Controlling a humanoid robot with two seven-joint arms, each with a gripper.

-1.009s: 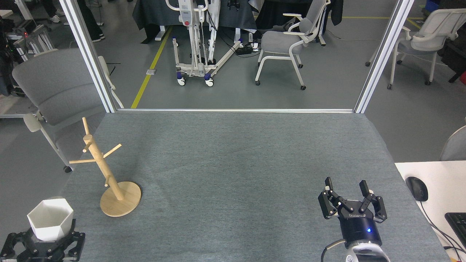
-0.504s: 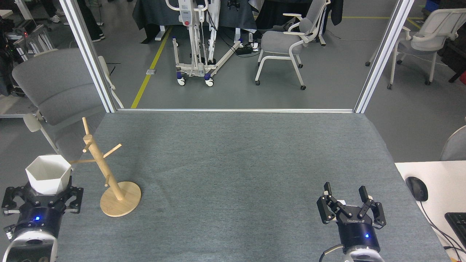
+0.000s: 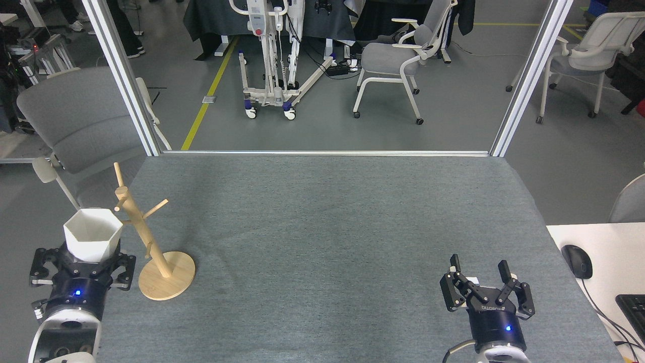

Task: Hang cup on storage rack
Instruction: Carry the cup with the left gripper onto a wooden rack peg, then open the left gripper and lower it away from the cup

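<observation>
Now the left gripper (image 3: 83, 262) is gripping the cup (image 3: 93, 241) beside the storage rack (image 3: 146, 237), so it should be aligning the cup's hole with a peg, while the right gripper (image 3: 484, 282) is idling open and empty.

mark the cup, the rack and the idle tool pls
cup (image 3: 93, 237), head view, front white facet.
storage rack (image 3: 143, 233), head view, mid post.
right tool (image 3: 478, 275), head view, gap between fingertips.

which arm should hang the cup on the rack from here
Left. The left gripper already holds the cup right beside the rack, close to its pegs. The right gripper is open, empty and far across the table.
</observation>
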